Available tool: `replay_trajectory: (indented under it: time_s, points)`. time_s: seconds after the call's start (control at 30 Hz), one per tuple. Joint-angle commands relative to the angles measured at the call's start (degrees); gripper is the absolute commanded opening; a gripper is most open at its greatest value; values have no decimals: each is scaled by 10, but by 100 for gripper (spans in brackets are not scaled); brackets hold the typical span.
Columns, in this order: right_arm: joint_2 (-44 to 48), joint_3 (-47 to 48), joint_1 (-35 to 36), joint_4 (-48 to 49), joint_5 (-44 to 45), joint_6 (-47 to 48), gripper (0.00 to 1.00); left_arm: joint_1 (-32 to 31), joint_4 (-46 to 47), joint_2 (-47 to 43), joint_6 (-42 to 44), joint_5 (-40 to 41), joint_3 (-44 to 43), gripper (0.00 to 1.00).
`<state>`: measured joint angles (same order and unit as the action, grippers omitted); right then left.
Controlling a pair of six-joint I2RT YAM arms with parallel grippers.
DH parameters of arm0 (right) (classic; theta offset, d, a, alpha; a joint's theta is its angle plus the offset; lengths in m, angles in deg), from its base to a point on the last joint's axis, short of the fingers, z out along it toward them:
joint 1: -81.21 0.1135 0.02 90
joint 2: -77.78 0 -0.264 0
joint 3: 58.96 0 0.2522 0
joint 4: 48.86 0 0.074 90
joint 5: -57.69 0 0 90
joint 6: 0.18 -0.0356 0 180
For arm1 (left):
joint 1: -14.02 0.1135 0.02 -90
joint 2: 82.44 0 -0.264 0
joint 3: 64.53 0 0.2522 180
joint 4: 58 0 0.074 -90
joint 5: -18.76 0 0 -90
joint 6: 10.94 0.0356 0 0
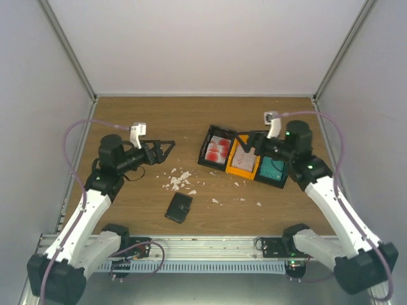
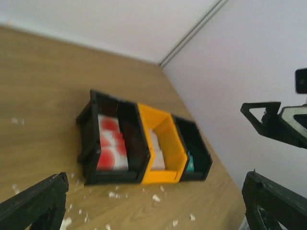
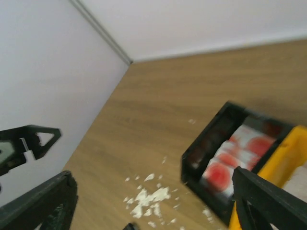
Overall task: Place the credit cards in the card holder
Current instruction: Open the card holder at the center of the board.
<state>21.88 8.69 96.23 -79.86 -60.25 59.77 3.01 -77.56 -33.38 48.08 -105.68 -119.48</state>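
Note:
The credit cards lie sorted in three joined bins: red-and-white cards (image 1: 217, 149) in the left black bin, pale grey-white cards (image 1: 245, 159) in the orange bin, teal cards (image 1: 273, 169) in the right black bin. The left wrist view shows the red-and-white cards (image 2: 111, 148) and an edge of teal (image 2: 190, 164). Shut and flat on the table, the black card holder (image 1: 179, 207) sits near the front. My left gripper (image 1: 166, 151) hangs open and empty, left of the bins. My right gripper (image 1: 245, 147) stands open and empty over the orange bin.
White scraps of torn paper (image 1: 179, 180) are scattered between the card holder and the bins, with more scraps (image 3: 148, 196) in the right wrist view. Grey walls close in the table on three sides. The orange bin (image 2: 165, 143) sits between the two black ones.

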Motion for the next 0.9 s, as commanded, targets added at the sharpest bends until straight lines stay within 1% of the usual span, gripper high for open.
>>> replay_trajectory:
  time_s: [0.0,0.07,0.2,0.3,0.4,0.5,0.6,0.67,0.87]
  points:
    - [-33,-21,120,32,111,-38,85,-37,-46,31,4,18,11,99]
    - [-46,-38,171,31,142,-58,83,-62,-92,44,7,66,16,99]
    - [-70,-68,262,7,188,-91,80,-108,-145,39,-4,115,45,99]
    - [-95,-89,316,-9,197,-109,76,-122,-189,32,-39,139,66,99]
    - [-124,-118,358,-5,187,-123,75,-129,-255,33,-59,146,80,94]
    - [-160,-140,387,31,140,-125,74,-137,-282,21,-70,147,100,90]
    - [-208,-129,415,47,118,-113,69,-141,-294,11,-83,139,120,84]
    - [-239,-119,426,51,109,-105,63,-150,-300,16,-97,128,123,80]
    - [-310,-106,431,78,92,-100,46,-181,-303,53,-117,162,123,74]
